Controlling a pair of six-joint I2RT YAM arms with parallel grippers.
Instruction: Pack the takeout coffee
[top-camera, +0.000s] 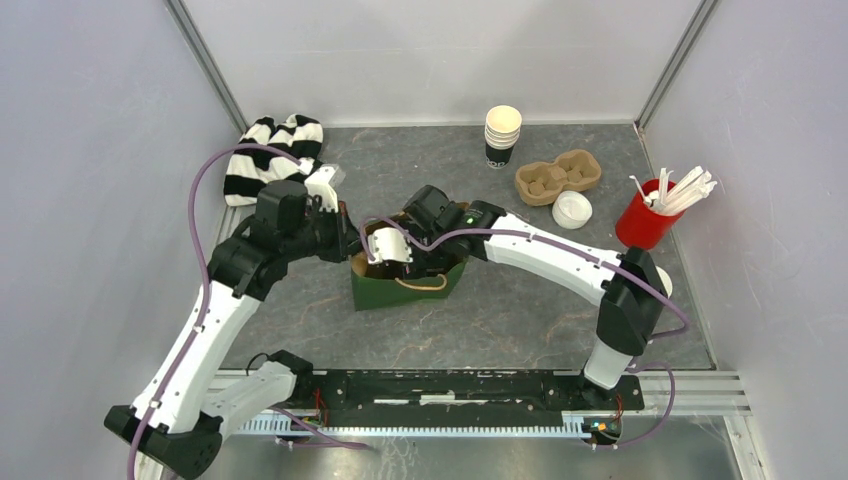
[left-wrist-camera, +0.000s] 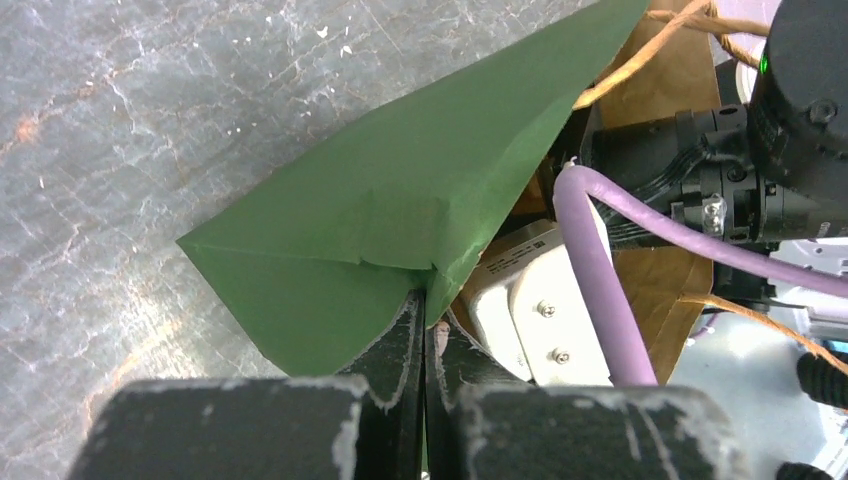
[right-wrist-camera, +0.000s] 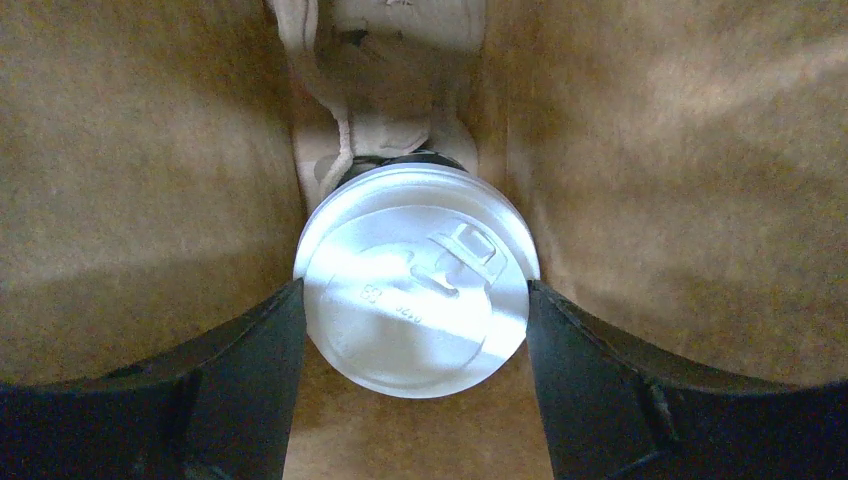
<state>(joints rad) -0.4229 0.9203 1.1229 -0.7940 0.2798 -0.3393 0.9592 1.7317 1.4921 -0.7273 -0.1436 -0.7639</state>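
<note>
A green paper bag (top-camera: 400, 292) with a brown inside stands open mid-table. My left gripper (left-wrist-camera: 425, 310) is shut on the bag's upper left edge (left-wrist-camera: 400, 190) and holds it open; it shows in the top view too (top-camera: 345, 235). My right gripper (right-wrist-camera: 415, 290) reaches down inside the bag, its fingers against both sides of the white lid (right-wrist-camera: 415, 285) of a takeout coffee cup that stands low in the bag. The cup's dark body is almost hidden under the lid. A second lidded cup is not clearly in view.
A stack of empty paper cups (top-camera: 503, 135) stands at the back. A brown pulp cup carrier (top-camera: 557, 176) and a loose white lid (top-camera: 572, 209) lie to its right. A red cup of white stirrers (top-camera: 647, 213) is at the right. A striped cloth (top-camera: 270, 155) lies at the back left.
</note>
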